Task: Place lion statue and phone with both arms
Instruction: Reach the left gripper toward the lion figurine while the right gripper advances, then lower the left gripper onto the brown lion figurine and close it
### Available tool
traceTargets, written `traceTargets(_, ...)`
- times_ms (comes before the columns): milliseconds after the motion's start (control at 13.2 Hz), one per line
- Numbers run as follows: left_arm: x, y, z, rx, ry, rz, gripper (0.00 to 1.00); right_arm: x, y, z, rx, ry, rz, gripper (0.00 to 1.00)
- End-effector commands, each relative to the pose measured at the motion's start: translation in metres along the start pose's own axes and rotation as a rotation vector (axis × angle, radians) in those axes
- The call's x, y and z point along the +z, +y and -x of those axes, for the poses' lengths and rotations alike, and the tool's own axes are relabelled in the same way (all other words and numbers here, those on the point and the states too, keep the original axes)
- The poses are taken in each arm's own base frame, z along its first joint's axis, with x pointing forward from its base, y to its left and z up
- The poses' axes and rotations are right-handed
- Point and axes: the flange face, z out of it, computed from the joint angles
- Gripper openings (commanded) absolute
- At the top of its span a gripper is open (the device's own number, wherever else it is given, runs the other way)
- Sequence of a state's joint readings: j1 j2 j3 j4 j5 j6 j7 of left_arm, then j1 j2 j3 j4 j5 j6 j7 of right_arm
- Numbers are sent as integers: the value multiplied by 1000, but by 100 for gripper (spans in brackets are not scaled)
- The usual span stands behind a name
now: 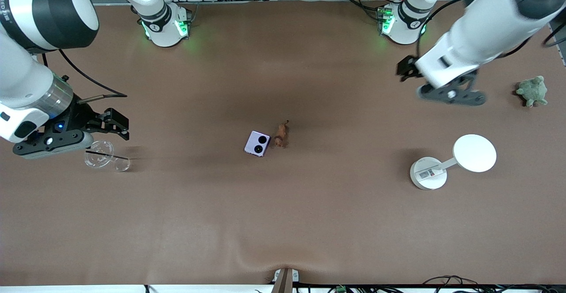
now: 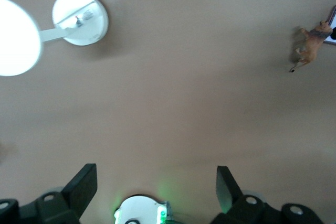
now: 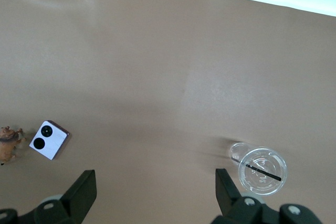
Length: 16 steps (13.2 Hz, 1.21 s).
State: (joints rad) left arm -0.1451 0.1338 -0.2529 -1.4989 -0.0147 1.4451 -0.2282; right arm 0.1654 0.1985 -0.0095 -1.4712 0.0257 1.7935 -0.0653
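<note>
The lilac phone (image 1: 257, 143) lies at the table's middle with its two black camera circles up. The small reddish-brown lion statue (image 1: 281, 135) stands just beside it, toward the left arm's end. My right wrist view shows both the phone (image 3: 49, 139) and the lion statue (image 3: 7, 144). My left wrist view shows the lion statue (image 2: 312, 45) and one corner of the phone (image 2: 332, 32). My left gripper (image 1: 403, 71) (image 2: 156, 174) hangs open over bare table near its arm's base. My right gripper (image 1: 119, 125) (image 3: 155, 177) hangs open and holds nothing, over the table at the right arm's end.
A clear plastic cup (image 1: 104, 155) (image 3: 261, 170) sits beside the right gripper. A white round-headed stand (image 1: 428, 173) (image 2: 79, 18) stands toward the left arm's end, with a green plush toy (image 1: 533, 90) farther from the front camera.
</note>
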Motion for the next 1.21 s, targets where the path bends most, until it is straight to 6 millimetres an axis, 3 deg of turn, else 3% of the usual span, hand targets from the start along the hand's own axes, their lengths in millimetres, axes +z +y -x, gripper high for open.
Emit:
traceTargets(0, 23, 41, -20, -33, 4, 29, 100, -7, 1, -3, 8, 9, -4, 100)
traceTargets(226, 54, 89, -37, -91, 25, 40, 100, -7, 2, -3, 11, 8, 0, 100)
traceTargets(453, 83, 105, -55, -137, 21, 60, 100, -6, 2, -3, 11, 7, 0, 100)
traceTargets(679, 112, 137, -64, -162, 28, 71, 100, -8, 2, -3, 10, 4, 1, 100)
traceTargets(1132, 183, 221, -78, -290, 83, 141, 100, -7, 0, -3, 6, 3, 5, 100)
